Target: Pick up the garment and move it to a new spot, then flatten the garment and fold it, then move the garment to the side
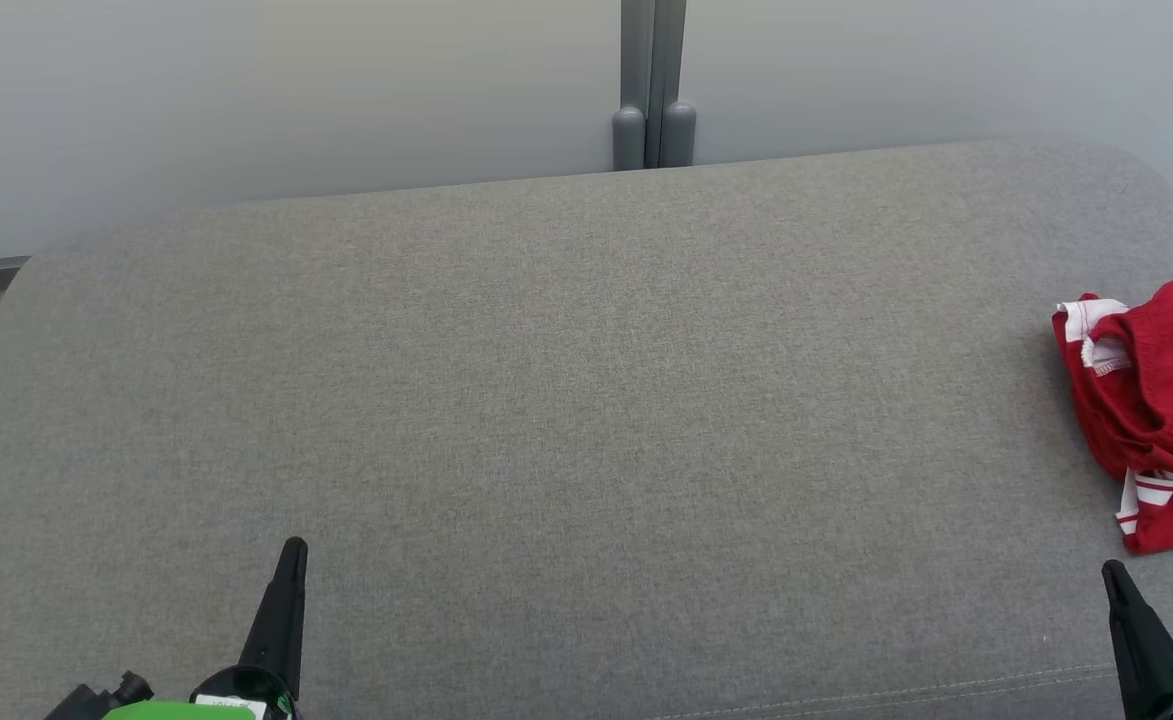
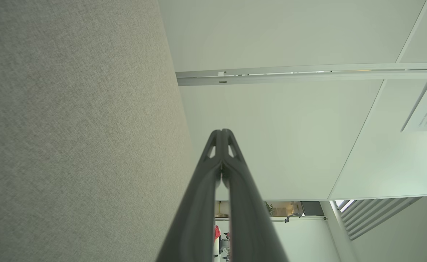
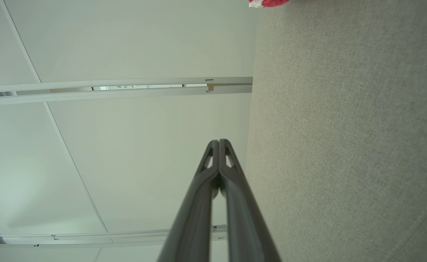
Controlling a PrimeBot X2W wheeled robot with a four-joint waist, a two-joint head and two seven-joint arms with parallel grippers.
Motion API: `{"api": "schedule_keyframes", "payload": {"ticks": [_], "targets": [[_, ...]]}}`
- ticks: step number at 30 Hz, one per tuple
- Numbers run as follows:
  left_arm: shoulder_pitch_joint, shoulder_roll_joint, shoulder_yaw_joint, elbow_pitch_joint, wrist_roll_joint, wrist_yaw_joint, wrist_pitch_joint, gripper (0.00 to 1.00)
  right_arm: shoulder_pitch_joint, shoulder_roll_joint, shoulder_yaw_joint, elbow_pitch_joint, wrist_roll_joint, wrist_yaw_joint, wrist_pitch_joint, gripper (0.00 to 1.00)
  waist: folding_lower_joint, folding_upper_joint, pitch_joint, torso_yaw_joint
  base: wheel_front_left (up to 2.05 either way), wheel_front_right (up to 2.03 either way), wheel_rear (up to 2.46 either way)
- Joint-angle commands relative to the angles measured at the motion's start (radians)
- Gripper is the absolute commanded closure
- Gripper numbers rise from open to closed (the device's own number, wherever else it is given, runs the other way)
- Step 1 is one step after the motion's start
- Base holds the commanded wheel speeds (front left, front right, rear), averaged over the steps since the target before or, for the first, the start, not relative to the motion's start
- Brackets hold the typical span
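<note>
Grey woven cloth over the seat (image 1: 586, 420) — matt, a fine grainy weave, a stitched seam near the front edge. Soft red cloth for the garment (image 1: 1171, 400), matt and crumpled, with white ribbed trim striped red. Dark matt plastic on the left gripper (image 1: 289, 565) and right gripper (image 1: 1118, 590), smooth and moulded with small cut-outs near the tips; smooth pale panels on the wall (image 1: 246, 90) with a faint sheen, a white printed paper sheet (image 2: 426, 107) flat on one — a smooth grey post (image 1: 653, 80) between them.

The garment (image 1: 1161, 400) runs off the head view's right edge (its full shape unclear)
</note>
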Motion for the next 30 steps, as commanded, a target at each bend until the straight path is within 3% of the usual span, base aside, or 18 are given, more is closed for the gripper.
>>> {"api": "schedule_keyframes", "payload": {"ticks": [1, 30], "targets": [[0.011, -0.001, 0.002, -0.004, 0.002, -0.004, 0.002, 1.00, 0.010, -0.001, -0.001, -0.004, 0.003, 0.000, -0.002, 1.00, 0.0000, 0.0000, 0.000, 0.000, 0.00, 0.00, 0.00], [0.012, -0.002, 0.003, -0.004, 0.004, -0.004, 0.003, 1.00, 0.008, -0.001, 0.000, -0.004, 0.003, 0.000, -0.003, 1.00, 0.0000, 0.0000, 0.000, 0.000, 0.00, 0.00, 0.00]]}}
